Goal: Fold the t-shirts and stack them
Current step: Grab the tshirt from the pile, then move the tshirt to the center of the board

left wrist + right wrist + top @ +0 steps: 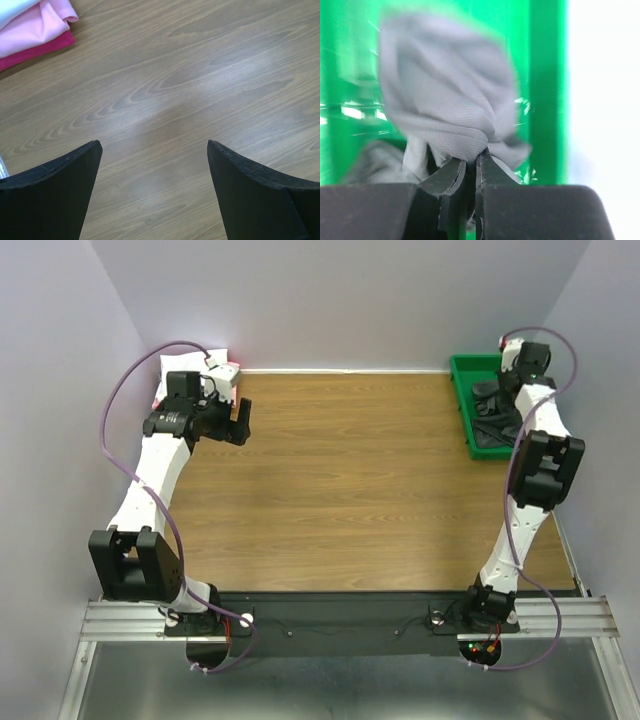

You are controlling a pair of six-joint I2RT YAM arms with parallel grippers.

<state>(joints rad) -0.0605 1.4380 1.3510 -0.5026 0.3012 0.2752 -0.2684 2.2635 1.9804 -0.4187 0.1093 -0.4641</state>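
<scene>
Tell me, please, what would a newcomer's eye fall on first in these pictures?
First the bright green tray at the far right of the table, where the right gripper is shut on a bunch of the dark grey t-shirt. Next the folded pink and white t-shirts in the far left corner, near the open left gripper.

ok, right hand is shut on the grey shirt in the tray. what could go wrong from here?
1. Right hand pinches only a small fold of the grey shirt; it may slip on the lift.
2. The rest sits crumpled in the green tray; it could drag on a wall and shift the tray.
3. Open left hand hovers near the folded stack; a sweep could nudge it.
</scene>
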